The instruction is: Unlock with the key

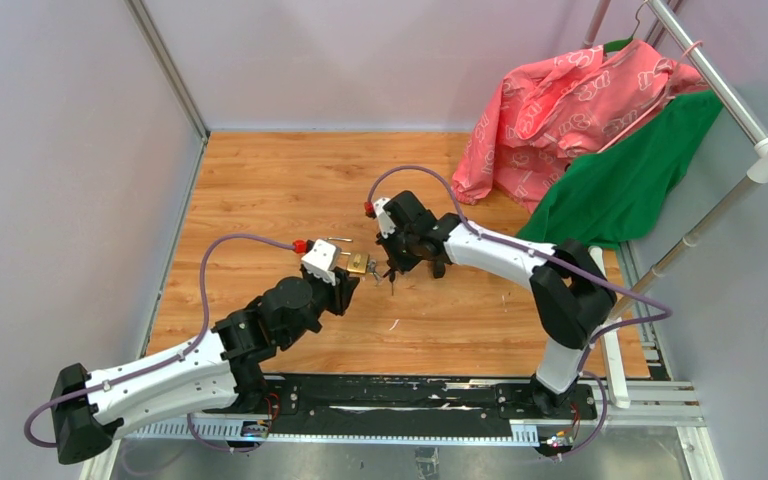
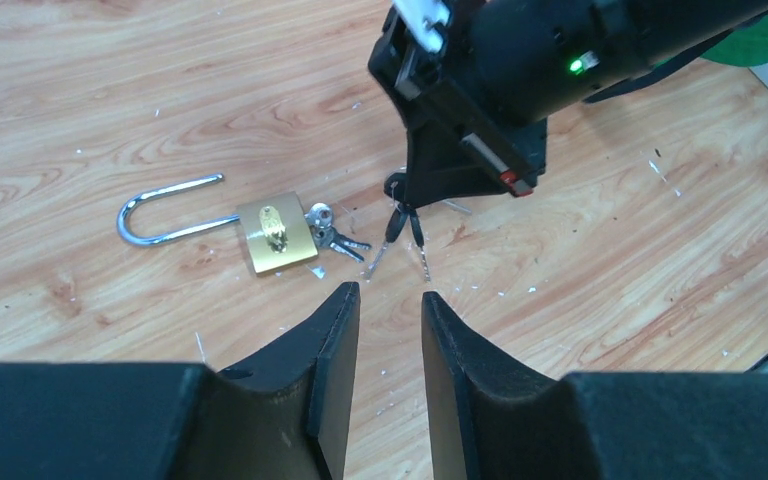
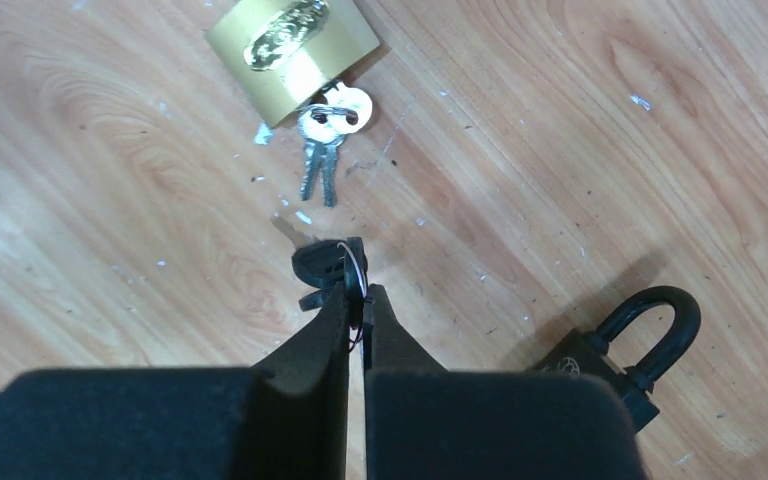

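Observation:
A brass padlock (image 2: 276, 232) lies flat on the wooden table, its steel shackle (image 2: 160, 200) swung open to the left. A small bunch of silver keys (image 3: 322, 150) sits at its keyhole end. My right gripper (image 3: 357, 290) is shut on a black-headed key (image 3: 320, 265) with a wire ring, tips pointing down at the table just right of the brass padlock (image 1: 358, 263). A black padlock (image 3: 610, 365) lies beside that gripper. My left gripper (image 2: 390, 292) hovers open and empty, a short way in front of the brass lock and the hanging keys (image 2: 405, 225).
A pink garment (image 1: 570, 100) and a green one (image 1: 630, 170) hang from a white rack (image 1: 750, 120) at the back right, spilling onto the table. Grey walls close the left and back sides. A black rail (image 1: 410, 395) runs along the near edge.

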Controlling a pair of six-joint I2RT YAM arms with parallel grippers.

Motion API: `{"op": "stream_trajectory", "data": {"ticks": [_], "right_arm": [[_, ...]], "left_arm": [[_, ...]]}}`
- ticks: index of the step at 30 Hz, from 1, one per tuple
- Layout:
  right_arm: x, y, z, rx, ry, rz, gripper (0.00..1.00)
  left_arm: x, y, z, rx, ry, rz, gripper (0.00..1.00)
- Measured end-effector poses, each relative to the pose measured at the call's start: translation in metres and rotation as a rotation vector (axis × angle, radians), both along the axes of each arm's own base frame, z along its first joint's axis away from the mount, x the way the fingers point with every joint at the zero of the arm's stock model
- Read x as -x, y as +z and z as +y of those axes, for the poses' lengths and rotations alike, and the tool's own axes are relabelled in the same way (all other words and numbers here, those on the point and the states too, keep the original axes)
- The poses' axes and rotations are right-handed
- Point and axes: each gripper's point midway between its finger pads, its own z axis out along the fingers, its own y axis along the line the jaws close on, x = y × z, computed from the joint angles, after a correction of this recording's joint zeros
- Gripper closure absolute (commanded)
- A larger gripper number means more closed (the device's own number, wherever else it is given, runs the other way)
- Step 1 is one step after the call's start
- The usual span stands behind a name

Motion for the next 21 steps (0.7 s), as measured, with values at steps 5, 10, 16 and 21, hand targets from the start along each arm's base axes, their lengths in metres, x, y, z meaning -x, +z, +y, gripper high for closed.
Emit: {"op": "stream_trajectory", "data": {"ticks": [5,10,16,21], "right_arm": [[0.009,0.019,0.001,-0.061,0.004,-0.003,1.0],[0.022,0.045,0.002,-0.137,0.034,-0.008,1.0],[0.058,0.099,0.008,-0.338,0.17,-0.031,1.0],[0.096,0.139,0.01,-0.507,0.331,-0.052,1.0]], "left_arm": [[0.001,-0.005,-0.004,0.005,-0.019,0.004,0.67],[0.004,-0.004,-0.013,0.027,-0.068,-0.005,0.66],[0.002,0.004,-0.015,0.06,-0.116,-0.018,0.69],[0.005,0.024,-0.013,0.116,-0.163,-0.06,0.71]]}}
